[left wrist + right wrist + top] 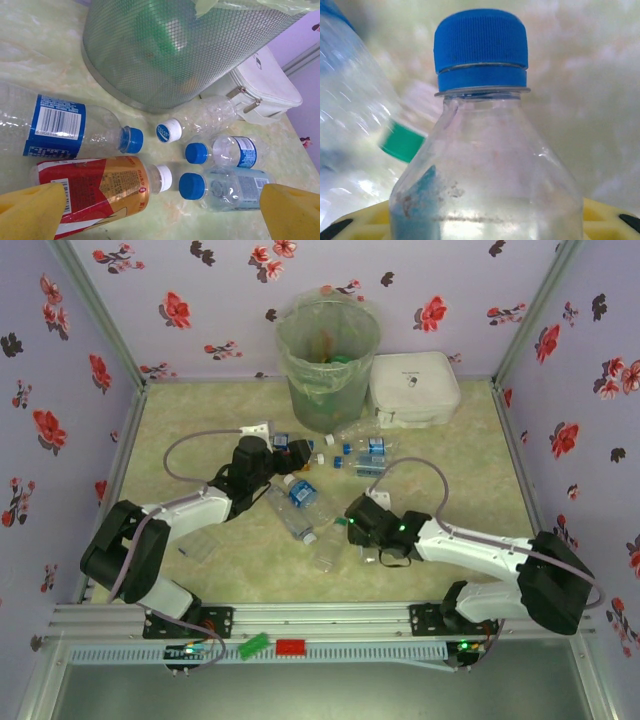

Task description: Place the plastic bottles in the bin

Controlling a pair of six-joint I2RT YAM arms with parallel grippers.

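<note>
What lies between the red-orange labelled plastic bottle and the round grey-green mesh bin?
A clear plastic bottle with a blue label and blue cap, lying on its side, seen in the left wrist view.

1 clear bottle with blue cap held between yellow pads; blurred bottle, green band, at left.

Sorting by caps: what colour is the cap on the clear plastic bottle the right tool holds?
Blue cap, best in right wrist view.
</note>
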